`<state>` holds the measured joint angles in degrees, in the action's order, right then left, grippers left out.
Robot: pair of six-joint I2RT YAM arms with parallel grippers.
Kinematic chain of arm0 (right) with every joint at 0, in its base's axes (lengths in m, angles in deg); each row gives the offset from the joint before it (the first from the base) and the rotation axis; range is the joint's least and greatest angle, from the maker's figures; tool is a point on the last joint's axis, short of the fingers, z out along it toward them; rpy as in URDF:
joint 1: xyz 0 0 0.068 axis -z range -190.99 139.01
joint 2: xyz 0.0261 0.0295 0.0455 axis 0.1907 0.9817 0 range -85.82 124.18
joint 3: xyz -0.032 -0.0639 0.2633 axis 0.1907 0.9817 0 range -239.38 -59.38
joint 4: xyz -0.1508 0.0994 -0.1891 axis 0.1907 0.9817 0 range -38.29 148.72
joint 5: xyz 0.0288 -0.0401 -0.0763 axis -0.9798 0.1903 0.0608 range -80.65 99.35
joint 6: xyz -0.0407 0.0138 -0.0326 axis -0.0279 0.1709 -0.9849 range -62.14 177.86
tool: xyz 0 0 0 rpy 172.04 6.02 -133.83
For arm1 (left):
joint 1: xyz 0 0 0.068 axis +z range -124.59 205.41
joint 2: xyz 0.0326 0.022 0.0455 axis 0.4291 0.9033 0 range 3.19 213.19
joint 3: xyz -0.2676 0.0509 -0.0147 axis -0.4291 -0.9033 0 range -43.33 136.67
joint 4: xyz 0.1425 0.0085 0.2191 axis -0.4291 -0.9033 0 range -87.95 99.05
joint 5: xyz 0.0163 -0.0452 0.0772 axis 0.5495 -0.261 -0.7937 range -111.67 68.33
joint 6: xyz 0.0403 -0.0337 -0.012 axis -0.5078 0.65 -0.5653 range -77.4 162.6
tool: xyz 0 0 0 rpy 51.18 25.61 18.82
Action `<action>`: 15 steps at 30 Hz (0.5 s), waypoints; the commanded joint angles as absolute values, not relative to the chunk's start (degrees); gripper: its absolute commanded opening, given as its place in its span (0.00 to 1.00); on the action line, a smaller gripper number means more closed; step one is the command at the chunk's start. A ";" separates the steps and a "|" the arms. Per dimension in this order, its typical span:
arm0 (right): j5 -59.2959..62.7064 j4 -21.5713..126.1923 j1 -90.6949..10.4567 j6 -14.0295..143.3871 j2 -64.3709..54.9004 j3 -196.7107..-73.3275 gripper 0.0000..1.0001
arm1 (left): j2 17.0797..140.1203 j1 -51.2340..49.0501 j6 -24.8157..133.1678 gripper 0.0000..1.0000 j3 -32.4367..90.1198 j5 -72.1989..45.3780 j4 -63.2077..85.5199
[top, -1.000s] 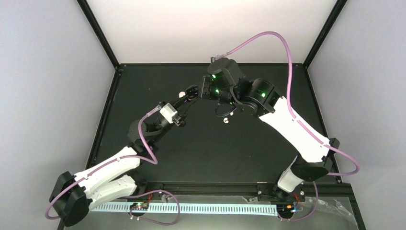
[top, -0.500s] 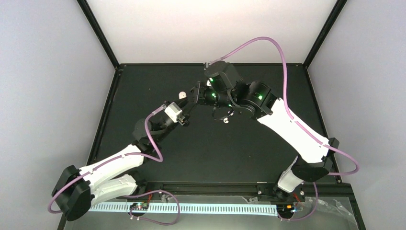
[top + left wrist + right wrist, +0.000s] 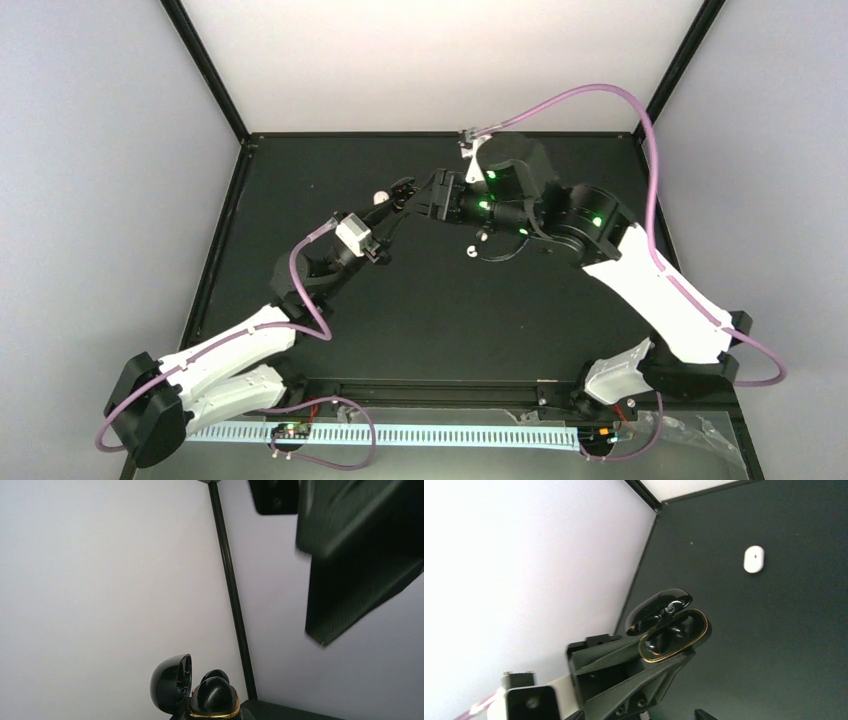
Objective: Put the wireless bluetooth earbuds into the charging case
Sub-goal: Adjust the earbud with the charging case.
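Note:
My left gripper (image 3: 400,191) is shut on a black charging case (image 3: 674,632) with a gold rim, held above the table. Its lid (image 3: 171,682) stands open. Two black earbuds (image 3: 216,691) sit in the case's wells. My right gripper (image 3: 428,202) hovers just right of the case, open with nothing between its fingers; both fingertips show in its own wrist view. A closed white charging case lies on the black table (image 3: 440,310) left of the case, and a small white earbud (image 3: 470,252) lies under the right arm.
The black frame post (image 3: 232,595) and the pale enclosure walls (image 3: 100,200) close in the table's back left corner. The left arm's purple cable (image 3: 300,290) loops over its forearm.
The right gripper has opened and drawn back to the right, away from the case. The left gripper still holds the case in about the same place.

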<state>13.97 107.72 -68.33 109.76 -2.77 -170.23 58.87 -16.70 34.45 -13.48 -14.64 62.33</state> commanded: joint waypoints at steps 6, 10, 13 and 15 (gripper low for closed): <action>15.58 103.82 -68.02 96.20 -12.48 -165.20 0.61 | 51.81 -16.97 41.50 0.02 -16.03 -9.26 62.75; 20.41 104.67 -68.00 88.31 -14.04 -162.95 0.61 | 46.14 -17.01 47.22 0.02 -16.00 5.32 57.07; 19.32 105.55 -68.01 84.35 -12.95 -163.35 0.61 | 42.11 -17.04 50.88 0.01 -16.37 12.27 54.87; 15.14 106.44 -67.99 82.06 -10.47 -164.64 0.61 | 40.29 -17.04 52.09 0.01 -16.52 14.22 53.96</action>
